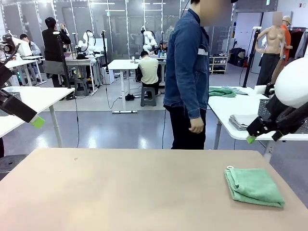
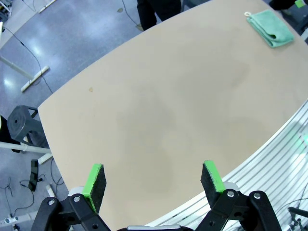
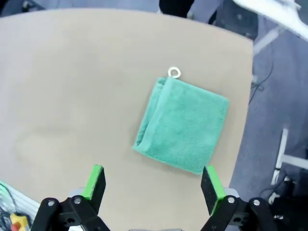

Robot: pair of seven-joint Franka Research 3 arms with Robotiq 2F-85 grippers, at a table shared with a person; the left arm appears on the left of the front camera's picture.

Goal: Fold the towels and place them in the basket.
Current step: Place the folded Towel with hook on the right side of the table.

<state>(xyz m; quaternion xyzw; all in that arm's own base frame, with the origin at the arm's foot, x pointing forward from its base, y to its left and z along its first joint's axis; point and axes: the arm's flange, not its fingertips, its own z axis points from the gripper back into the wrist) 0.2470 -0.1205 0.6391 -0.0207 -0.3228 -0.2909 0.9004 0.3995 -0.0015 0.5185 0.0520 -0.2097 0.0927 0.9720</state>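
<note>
One mint-green towel (image 1: 254,186) lies folded on the tan table (image 1: 120,192) near its right edge, its white loop at the far-left corner. The right wrist view has this towel (image 3: 185,125) straight below my right gripper (image 3: 153,180), which hangs above it, open and holding nothing. In the front view the right gripper (image 1: 250,139) is raised over the table's far right corner. My left gripper (image 2: 153,180) is open and empty high above the bare left half of the table, with the towel (image 2: 272,29) far off. A dark mesh basket (image 1: 263,109) is partly hidden behind the right arm.
A person (image 1: 187,72) in a denim jacket stands just beyond the far edge of the table, hands down. On a white table (image 1: 226,110) behind at the right lie grey folded cloths (image 1: 242,120) and more green towels (image 1: 222,91).
</note>
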